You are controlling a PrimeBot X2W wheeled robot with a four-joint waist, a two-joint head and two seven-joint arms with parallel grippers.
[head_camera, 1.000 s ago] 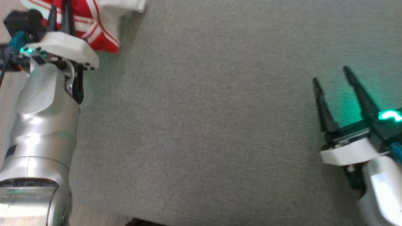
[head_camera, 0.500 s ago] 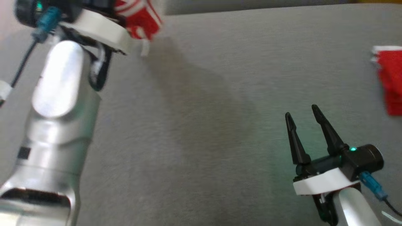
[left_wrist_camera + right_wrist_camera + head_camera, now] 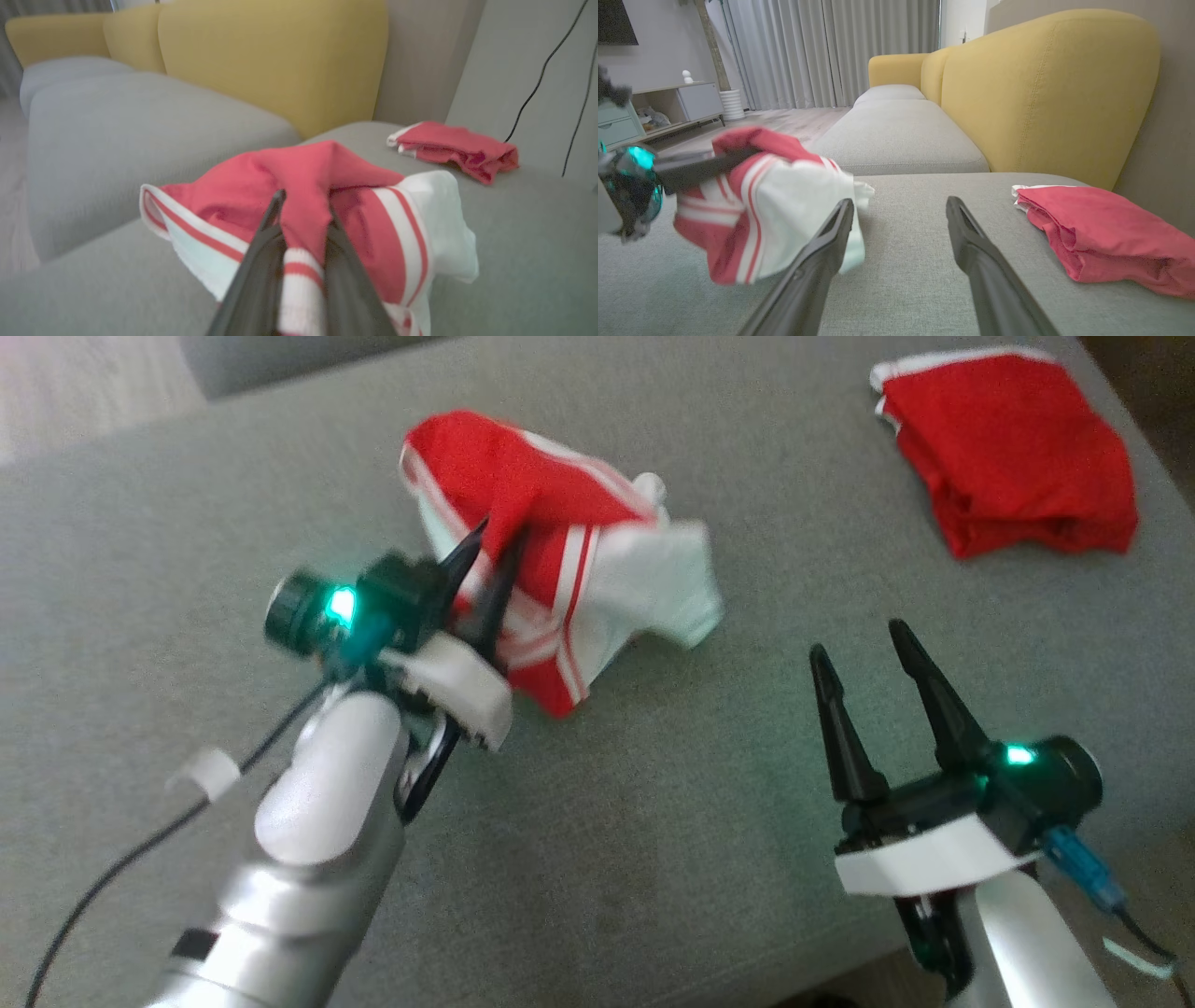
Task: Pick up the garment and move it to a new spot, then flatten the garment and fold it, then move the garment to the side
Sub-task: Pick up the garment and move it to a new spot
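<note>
Two garments are seen at the grey seat point(image 3: 653, 821). The red and white garment point(image 3: 597, 579), left of middle, is clamped in the left gripper point(image 3: 498, 537) so it can be moved. The right gripper point(image 3: 860, 640) is held wide apart, near right, ready to help. The folded red pile point(image 3: 1013, 457) is kept far right, out of the way.

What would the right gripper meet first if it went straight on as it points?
The way looks free: the right gripper points over bare grey cushion, between the striped garment and the folded red garment. Depth is unclear.
</note>
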